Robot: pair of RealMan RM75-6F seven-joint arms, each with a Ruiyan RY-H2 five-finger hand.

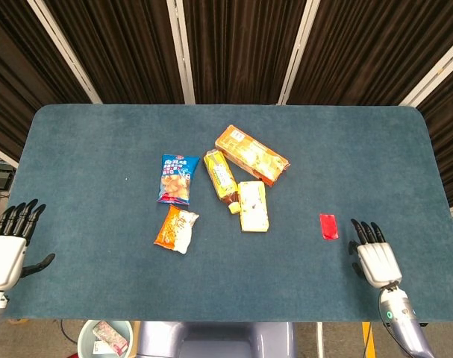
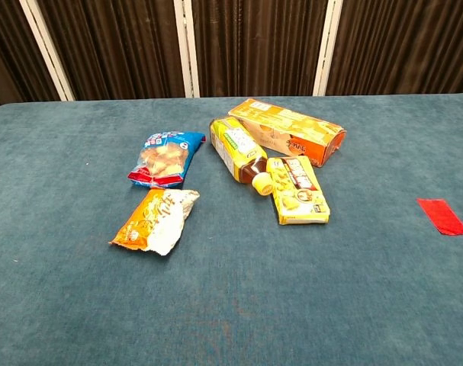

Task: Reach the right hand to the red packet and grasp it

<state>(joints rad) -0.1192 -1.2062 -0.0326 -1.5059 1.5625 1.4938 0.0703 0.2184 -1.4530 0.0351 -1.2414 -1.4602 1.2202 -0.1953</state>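
Note:
The small flat red packet (image 1: 328, 225) lies on the blue table, right of centre; the chest view shows the red packet (image 2: 442, 216) near its right edge. My right hand (image 1: 374, 256) hovers over the table's front right part, palm down and fingers spread, a short way right of and nearer than the packet, not touching it. At the front left edge my left hand (image 1: 7, 250) is open and holds nothing. Neither hand shows in the chest view.
A cluster of snacks sits mid-table: an orange box (image 1: 251, 154), a yellow bottle (image 1: 220, 176), a yellow packet (image 1: 253, 206), a blue chip bag (image 1: 177, 179) and an orange-white bag (image 1: 176, 228). A bin (image 1: 105, 339) stands below the table's front edge.

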